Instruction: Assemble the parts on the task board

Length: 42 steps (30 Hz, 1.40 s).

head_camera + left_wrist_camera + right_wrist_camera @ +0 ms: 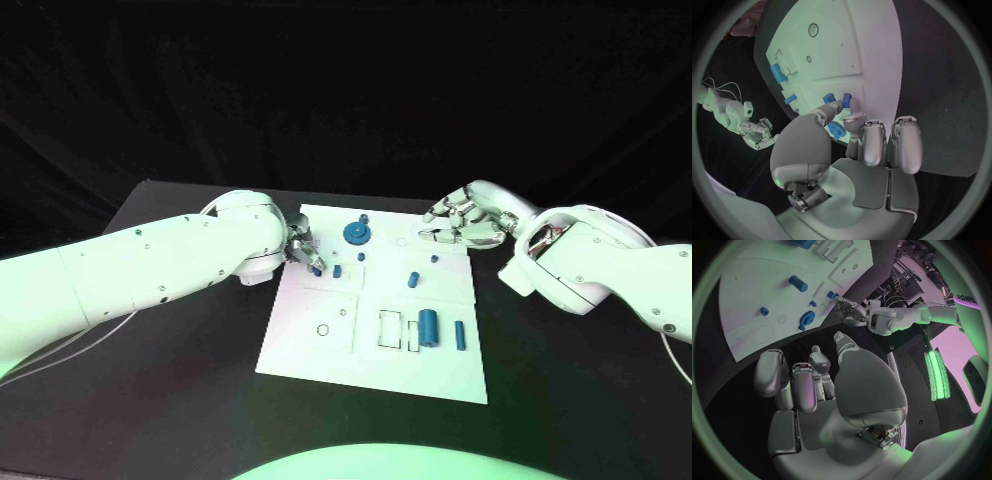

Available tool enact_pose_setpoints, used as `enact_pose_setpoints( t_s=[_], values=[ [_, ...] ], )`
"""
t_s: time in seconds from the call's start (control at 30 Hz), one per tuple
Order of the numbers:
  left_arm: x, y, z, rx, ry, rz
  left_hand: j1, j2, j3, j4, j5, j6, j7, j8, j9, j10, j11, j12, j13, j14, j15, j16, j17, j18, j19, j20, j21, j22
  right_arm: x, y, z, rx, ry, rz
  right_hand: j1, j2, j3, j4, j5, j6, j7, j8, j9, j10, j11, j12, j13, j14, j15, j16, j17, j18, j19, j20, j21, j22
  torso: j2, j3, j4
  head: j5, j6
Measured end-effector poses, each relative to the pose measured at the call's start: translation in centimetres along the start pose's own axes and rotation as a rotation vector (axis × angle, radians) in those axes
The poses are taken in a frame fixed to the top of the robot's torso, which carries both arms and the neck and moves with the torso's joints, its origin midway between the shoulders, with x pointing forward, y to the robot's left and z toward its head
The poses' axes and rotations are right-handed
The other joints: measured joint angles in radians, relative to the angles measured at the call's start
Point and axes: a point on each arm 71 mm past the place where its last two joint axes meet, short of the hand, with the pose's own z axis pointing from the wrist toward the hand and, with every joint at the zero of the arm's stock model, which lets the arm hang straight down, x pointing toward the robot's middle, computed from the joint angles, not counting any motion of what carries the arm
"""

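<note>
The white task board (310, 340) lies mid-table. My left hand (302, 248) hovers over its far left part, fingers nearly closed, thumb tip (833, 106) right by two small blue pieces (317, 268) (338, 270); I see nothing held. A round blue gear-like part (356, 234) stands just beyond it, also seen between thumb and fingers as the gear (837, 130). My right hand (462, 227) hangs over the board's far right corner, fingers loosely bent, holding nothing. A blue cylinder (428, 323), a thin blue bar (460, 334) and a short blue piece (413, 279) lie on the board.
A tiny blue peg (433, 258) stands near the right hand. Rectangular cut-outs (392, 328) and round holes (323, 329) mark the board's near half. Black table (173, 400) surrounds the board on all sides.
</note>
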Motion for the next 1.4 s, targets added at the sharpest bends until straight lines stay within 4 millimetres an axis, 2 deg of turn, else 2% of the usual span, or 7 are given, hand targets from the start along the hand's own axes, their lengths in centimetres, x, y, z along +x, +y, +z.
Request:
enact_pose_setpoints(
  t_s=[0.13, 0.57, 0.8, 1.2, 1.4],
  values=[
    [-0.04, 0.09, 0.03, -0.005, -0.001, -0.001, -0.004, 0.004, -0.035, 0.013, 0.000, 0.008, -0.006, 0.001, -0.001, 0.000, 0.000, 0.006, 0.004, 0.000, 0.000, 0.000, 0.000, 0.000, 0.000, 0.000, 0.000, 0.000, 0.00, 0.00, -0.01, 0.000, 0.000, 0.000, 0.000, 0.000, 0.000, 0.000, 0.000, 0.000, 0.000, 0.000, 0.000, 0.000, 0.000, 0.000, 0.000, 0.000, 0.000, 0.000, 0.000, 0.000, 0.000, 0.000, 0.000, 0.000, 0.000, 0.0001, -0.0001, 0.000, 0.000],
    [-0.07, 0.29, 0.11, -0.018, 0.000, -0.002, -0.013, 0.014, -0.167, 0.065, -0.003, 0.015, 0.001, 0.000, -0.004, 0.004, 0.004, 0.017, 0.018, 0.000, 0.000, 0.000, 0.000, 0.000, 0.000, 0.000, 0.000, 0.001, -0.01, -0.01, -0.02, 0.000, 0.000, 0.000, -0.012, 0.012, -0.014, 0.014, 0.000, 0.000, 0.000, 0.004, 0.000, 0.000, 0.000, 0.000, 0.000, 0.000, 0.000, 0.000, 0.000, 0.000, 0.000, 0.000, -0.004, -0.001, 0.000, 0.0000, -0.0001, 0.001, 0.002],
    [-0.07, 0.33, 0.12, -0.021, 0.000, -0.002, -0.013, 0.014, -0.221, 0.084, -0.003, 0.018, 0.004, 0.000, -0.004, 0.004, 0.004, 0.023, 0.024, 0.000, 0.000, 0.000, 0.000, 0.000, 0.000, 0.000, 0.000, 0.001, -0.02, -0.02, -0.01, 0.001, -0.001, 0.000, -0.012, 0.012, -0.014, 0.014, 0.000, 0.000, 0.000, 0.004, 0.000, 0.000, 0.000, 0.000, 0.000, 0.000, 0.000, 0.000, 0.000, 0.000, 0.000, 0.000, -0.004, -0.001, 0.000, 0.0000, -0.0002, 0.001, 0.001],
    [-0.02, 0.43, 0.04, -0.021, 0.004, -0.014, -0.027, 0.028, -0.320, 0.134, -0.003, 0.020, 0.002, -0.004, -0.005, 0.003, 0.004, 0.023, 0.029, 0.000, 0.000, 0.000, 0.000, 0.000, 0.000, 0.000, 0.000, 0.000, -0.03, -0.04, -0.01, 0.001, -0.001, 0.000, -0.012, 0.012, -0.014, 0.014, 0.000, 0.000, 0.000, 0.004, -0.001, 0.000, 0.000, 0.000, 0.000, 0.000, 0.000, 0.000, 0.000, 0.000, 0.000, 0.000, -0.004, -0.001, 0.000, 0.0000, -0.0005, 0.000, 0.002],
    [-0.07, 0.47, -0.12, -0.009, -0.001, -0.049, -0.020, 0.035, -0.343, 0.149, -0.003, 0.022, 0.001, -0.004, -0.005, 0.003, 0.004, 0.023, 0.029, 0.000, 0.000, 0.000, 0.000, 0.000, 0.000, 0.000, 0.000, 0.000, -0.02, -0.04, 0.02, 0.001, -0.001, 0.000, -0.012, 0.012, -0.014, 0.014, 0.000, 0.000, 0.000, 0.004, -0.001, 0.000, 0.000, 0.000, 0.000, 0.000, 0.000, 0.000, 0.000, 0.000, 0.000, 0.000, -0.004, -0.001, 0.000, -0.0001, -0.0006, -0.001, 0.003]
  ],
)
